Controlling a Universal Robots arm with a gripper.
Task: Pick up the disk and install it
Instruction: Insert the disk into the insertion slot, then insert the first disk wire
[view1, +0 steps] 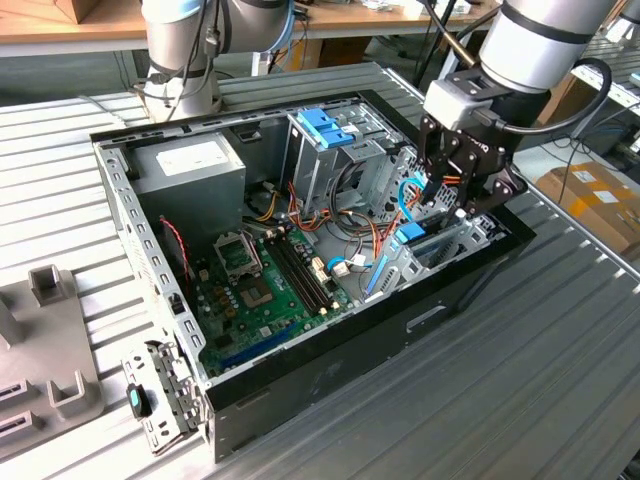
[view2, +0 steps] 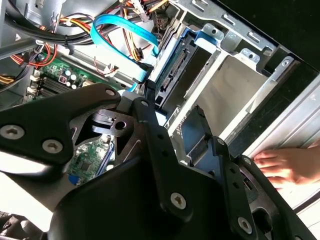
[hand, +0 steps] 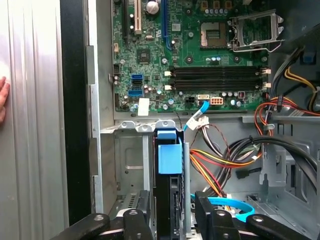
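The disk (hand: 169, 165), dark with bright blue side rails, stands on edge in the metal bay at the front corner of the open computer case (view1: 330, 350). In the exterior view its blue rail (view1: 411, 235) shows just below my gripper (view1: 455, 205) on that view's right. In the first wrist view my gripper (hand: 172, 217) straddles the disk, one black finger (hand: 137, 220) on each side, close against it. The second wrist view looks past the gripper's black linkage to the disk (view2: 175, 75) sitting in the bay, its connector end showing.
Inside the case are a green motherboard (view1: 260, 285), a grey power supply (view1: 190, 170), an upright drive cage with a blue top (view1: 325, 130) and loose cables (view2: 120, 30). A person's hand (view2: 280, 167) rests on the table beside the case. A grey fixture (view1: 40, 340) lies at the exterior view's left.
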